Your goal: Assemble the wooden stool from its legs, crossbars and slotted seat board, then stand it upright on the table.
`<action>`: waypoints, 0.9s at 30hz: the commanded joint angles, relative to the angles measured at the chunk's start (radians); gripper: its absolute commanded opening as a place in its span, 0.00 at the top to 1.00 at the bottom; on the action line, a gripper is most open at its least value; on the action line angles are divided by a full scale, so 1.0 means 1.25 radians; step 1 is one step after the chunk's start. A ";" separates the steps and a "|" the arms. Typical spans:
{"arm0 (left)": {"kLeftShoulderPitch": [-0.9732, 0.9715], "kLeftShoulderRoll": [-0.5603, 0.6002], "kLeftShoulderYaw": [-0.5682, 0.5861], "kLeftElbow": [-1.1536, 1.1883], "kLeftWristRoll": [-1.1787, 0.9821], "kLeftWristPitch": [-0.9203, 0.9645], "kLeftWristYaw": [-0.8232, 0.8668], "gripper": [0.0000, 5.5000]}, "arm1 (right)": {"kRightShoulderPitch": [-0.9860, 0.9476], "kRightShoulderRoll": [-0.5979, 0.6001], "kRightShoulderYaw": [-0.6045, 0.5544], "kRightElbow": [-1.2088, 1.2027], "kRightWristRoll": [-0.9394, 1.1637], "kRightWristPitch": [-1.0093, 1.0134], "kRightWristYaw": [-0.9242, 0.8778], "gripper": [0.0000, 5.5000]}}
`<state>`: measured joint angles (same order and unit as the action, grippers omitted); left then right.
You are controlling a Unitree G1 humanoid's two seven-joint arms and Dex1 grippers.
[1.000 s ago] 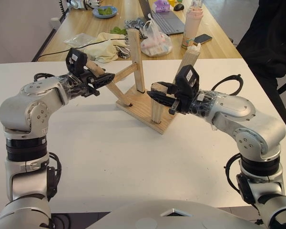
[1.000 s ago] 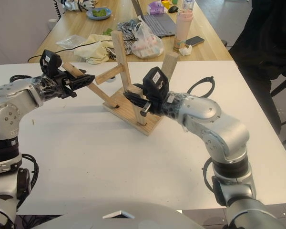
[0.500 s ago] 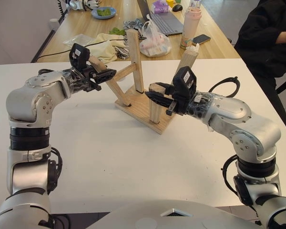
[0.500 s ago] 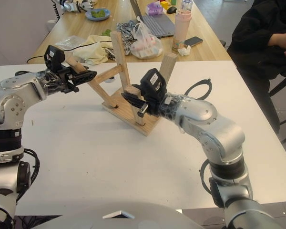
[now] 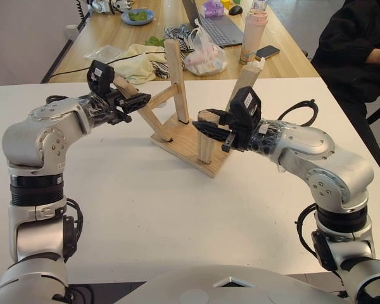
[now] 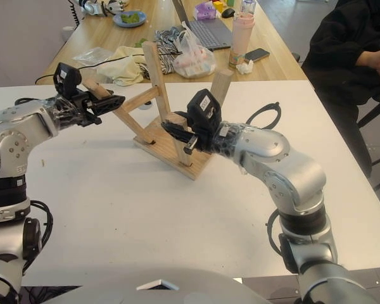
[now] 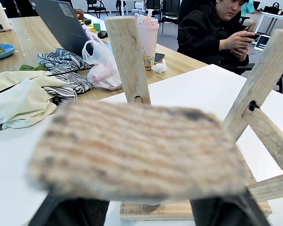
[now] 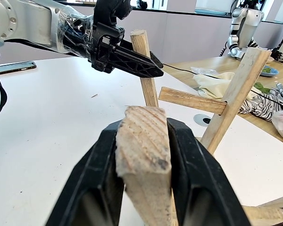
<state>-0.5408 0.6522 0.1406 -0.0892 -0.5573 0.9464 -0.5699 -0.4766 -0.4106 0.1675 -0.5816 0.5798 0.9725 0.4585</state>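
The slanted leg (image 5: 153, 120) is pinched in left gripper (image 5: 142, 99) jaws, near leg (image 5: 206, 145) in right gripper (image 5: 202, 125) jaws; joints could be wrenched loose at seat board (image 5: 180, 144).

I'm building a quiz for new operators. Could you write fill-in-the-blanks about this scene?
The left hand is ___ on the tilted leg. The right hand clamps the near leg, whose free end points ___. The table beneath the seat board is ___.
Missing words: shut; up; white.
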 commanded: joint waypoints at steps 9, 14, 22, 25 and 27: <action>-0.002 0.021 -0.011 0.114 0.076 -0.017 0.041 0.63 | 0.055 -0.009 0.056 -0.005 0.027 0.081 0.011 0.80; -0.031 0.025 -0.069 0.213 0.111 -0.090 0.022 0.63 | 0.055 0.007 0.073 -0.016 0.035 0.086 0.003 0.80; -0.073 0.028 -0.118 0.267 0.112 -0.123 -0.032 0.63 | 0.050 0.009 0.091 -0.010 0.040 0.078 -0.002 0.80; -0.065 0.028 -0.107 0.262 0.104 -0.129 -0.035 0.63 | 0.049 0.006 0.094 -0.005 0.037 0.074 -0.001 0.80; -0.041 0.034 -0.083 0.228 0.089 -0.137 -0.037 0.63 | 0.051 0.001 0.094 -0.002 0.034 0.073 0.000 0.80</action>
<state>-0.6559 0.6666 0.0427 0.1897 -0.5285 0.7765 -0.6651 -0.4683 -0.4056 0.2018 -0.6073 0.5767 0.9845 0.4014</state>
